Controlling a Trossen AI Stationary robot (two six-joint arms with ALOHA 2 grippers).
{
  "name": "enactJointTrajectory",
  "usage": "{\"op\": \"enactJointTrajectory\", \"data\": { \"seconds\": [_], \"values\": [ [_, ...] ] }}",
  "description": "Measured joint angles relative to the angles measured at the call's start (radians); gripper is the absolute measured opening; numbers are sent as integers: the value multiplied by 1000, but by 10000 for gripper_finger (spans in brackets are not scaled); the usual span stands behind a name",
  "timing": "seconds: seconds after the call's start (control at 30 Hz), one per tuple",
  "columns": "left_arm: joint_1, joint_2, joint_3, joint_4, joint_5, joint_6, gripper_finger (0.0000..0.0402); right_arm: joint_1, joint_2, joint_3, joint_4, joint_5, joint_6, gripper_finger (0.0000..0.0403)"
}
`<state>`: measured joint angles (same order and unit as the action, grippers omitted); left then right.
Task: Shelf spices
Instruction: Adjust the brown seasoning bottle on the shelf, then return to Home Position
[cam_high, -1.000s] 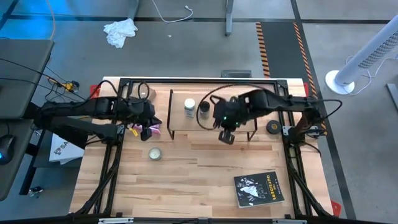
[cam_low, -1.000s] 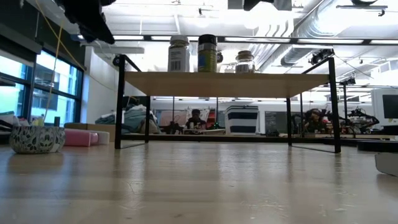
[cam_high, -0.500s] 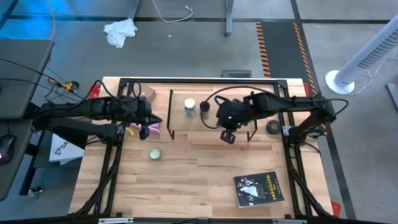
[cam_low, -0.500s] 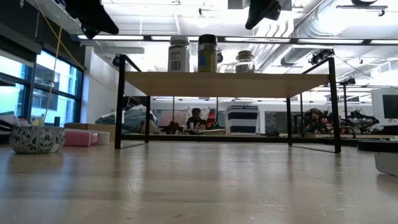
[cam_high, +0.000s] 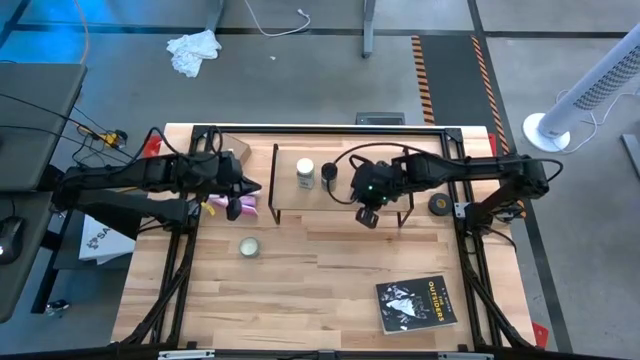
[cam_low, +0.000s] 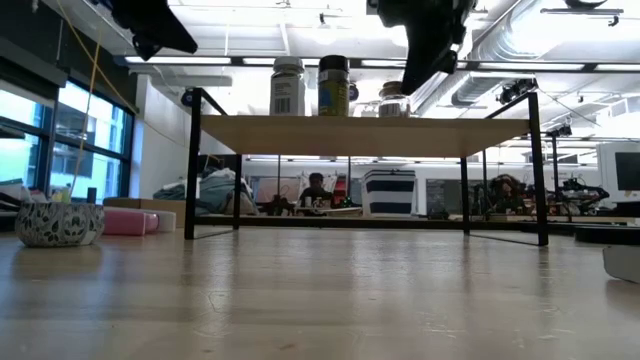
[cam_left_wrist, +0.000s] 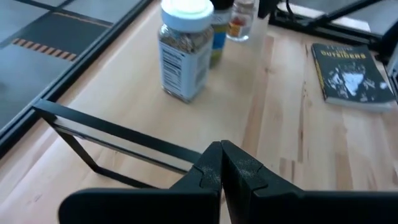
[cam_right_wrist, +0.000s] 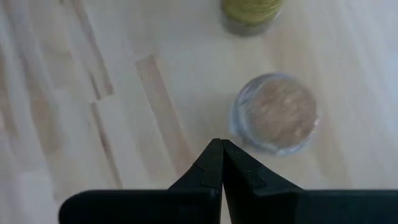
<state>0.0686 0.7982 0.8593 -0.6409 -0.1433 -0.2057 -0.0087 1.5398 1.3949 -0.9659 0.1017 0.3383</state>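
Note:
The shelf stands at the table's far middle on thin black legs, and its wood top carries all three spices. The white-capped jar and the dark jar stand side by side. The small clear glass jar, with brownish contents, stands to their right, hidden under my right arm in the high view. My right gripper hangs shut above the shelf top near the glass jar, touching nothing. My left gripper waits shut, left of the shelf.
A patterned bowl stands on the table near the shelf's left leg. A book lies at the near right and a dark round object right of the shelf. A pink thing sits at the left.
My right gripper has come down toward the shelf top beside the glass jar: in the low view it showed at the top edge, and now hangs just over the jar. The jars have stayed where they were.

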Motion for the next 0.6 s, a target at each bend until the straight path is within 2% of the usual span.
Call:
{"op": "enactJointTrajectory", "data": {
  "seconds": [0.27, 0.4, 0.6],
  "values": [
    [48, 11, 0, 11, 1, -2, 0, -82, 0, -3, 25, -8, -99, 0],
    [67, 8, 0, 26, 3, -11, 0, -118, 0, -3, 56, -62, -117, 0],
    [75, -2, -6, 99, 26, -70, 0, -104, -25, -3, 48, -96, -115, 0]
  ]
}}
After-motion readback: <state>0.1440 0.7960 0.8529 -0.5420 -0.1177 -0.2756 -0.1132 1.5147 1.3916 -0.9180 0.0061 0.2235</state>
